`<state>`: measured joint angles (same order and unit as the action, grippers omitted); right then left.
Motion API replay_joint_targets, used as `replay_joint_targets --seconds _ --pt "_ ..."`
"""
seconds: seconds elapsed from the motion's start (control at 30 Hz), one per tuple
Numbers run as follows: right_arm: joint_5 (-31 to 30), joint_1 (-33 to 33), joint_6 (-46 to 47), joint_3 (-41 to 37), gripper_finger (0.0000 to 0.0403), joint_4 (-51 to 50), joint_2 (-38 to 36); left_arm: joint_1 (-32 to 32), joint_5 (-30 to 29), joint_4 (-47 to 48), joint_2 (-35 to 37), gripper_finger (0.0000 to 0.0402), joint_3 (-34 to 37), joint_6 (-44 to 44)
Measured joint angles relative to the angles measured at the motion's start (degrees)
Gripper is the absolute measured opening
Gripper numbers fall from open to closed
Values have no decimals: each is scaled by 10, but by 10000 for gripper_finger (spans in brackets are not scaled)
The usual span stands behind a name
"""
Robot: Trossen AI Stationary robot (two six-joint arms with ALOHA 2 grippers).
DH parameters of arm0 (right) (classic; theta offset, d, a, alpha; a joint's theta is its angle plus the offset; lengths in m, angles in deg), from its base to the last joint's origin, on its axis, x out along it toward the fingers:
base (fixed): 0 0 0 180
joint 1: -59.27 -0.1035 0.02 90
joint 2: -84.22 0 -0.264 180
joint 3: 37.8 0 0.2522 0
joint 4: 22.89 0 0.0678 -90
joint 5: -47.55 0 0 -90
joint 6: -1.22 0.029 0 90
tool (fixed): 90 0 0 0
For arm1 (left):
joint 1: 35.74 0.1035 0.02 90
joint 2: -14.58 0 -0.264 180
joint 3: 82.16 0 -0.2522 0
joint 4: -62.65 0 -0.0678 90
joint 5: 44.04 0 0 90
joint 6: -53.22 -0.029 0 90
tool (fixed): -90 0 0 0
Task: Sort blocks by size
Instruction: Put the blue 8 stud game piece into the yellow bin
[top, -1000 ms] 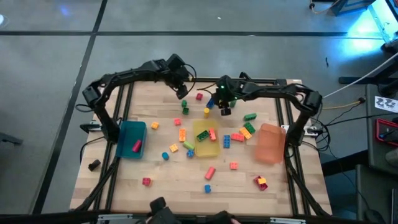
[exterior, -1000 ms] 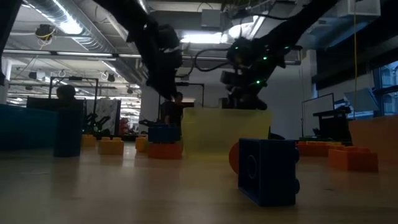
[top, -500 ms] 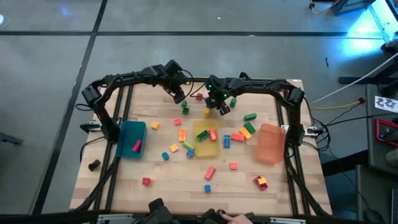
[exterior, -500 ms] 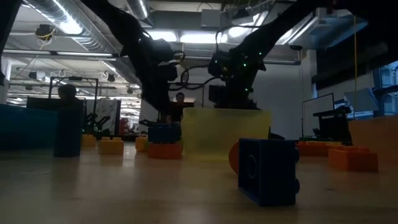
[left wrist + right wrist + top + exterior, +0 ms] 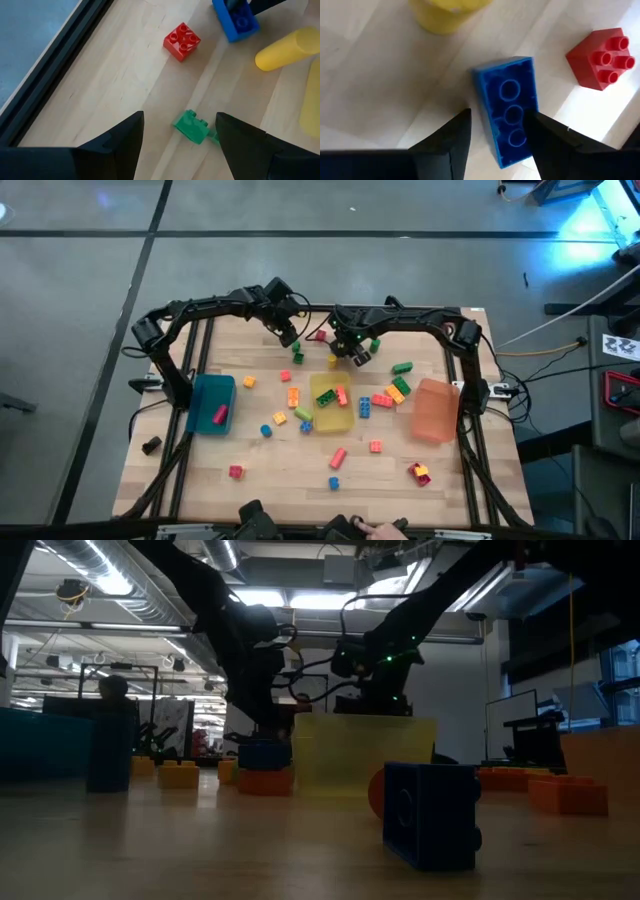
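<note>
Wooden planks make up the table top (image 5: 250, 490), the largest thing in the high view, with small plastic toy blocks (image 5: 337, 457) scattered over it in red, orange, yellow, green and blue.

Three translucent bins stand across its middle. The blue bin (image 5: 203, 395) on the left holds one pink bar-shaped block (image 5: 220, 415). The yellow bin (image 5: 345, 420) in the centre holds a green brick (image 5: 325, 396) and an orange brick (image 5: 342, 395). Whether the orange bin (image 5: 434, 412) on the right holds anything cannot be told.

Both dark arms reach over the far part of the table. The left gripper (image 5: 179, 137) hangs there with its fingers wide apart and nothing between them; a small green block (image 5: 191, 126) lies on the wood between the fingertips, and whether it touches either finger cannot be told. A red square four-stud block (image 5: 182, 41) lies apart from it.

The right gripper (image 5: 495, 137) is just beside the left one, its fingers (image 5: 445, 142) part-way closed on either side of a blue brick that is upside down, its hollow underside facing up. One finger overlaps the brick's edge; a firm clamp cannot be told. A yellow cylindrical block (image 5: 447, 12) lies nearby.
</note>
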<state>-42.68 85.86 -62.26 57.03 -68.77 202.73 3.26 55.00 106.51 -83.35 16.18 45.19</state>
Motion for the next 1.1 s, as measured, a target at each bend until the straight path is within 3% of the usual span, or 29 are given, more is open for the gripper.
replay_joint_targets --seconds 0.23,0.8,1.1 --pt "-1 0 21 -1 94 -5 -1 0 0 -11 0 232 0 5" --pt "-34 0 70 8 103 -58 -13 1 0 -11 0 232 0 6" --pt "-119 0 93 90 102 -165 -15 2 0 -6 8 232 -2 -2"
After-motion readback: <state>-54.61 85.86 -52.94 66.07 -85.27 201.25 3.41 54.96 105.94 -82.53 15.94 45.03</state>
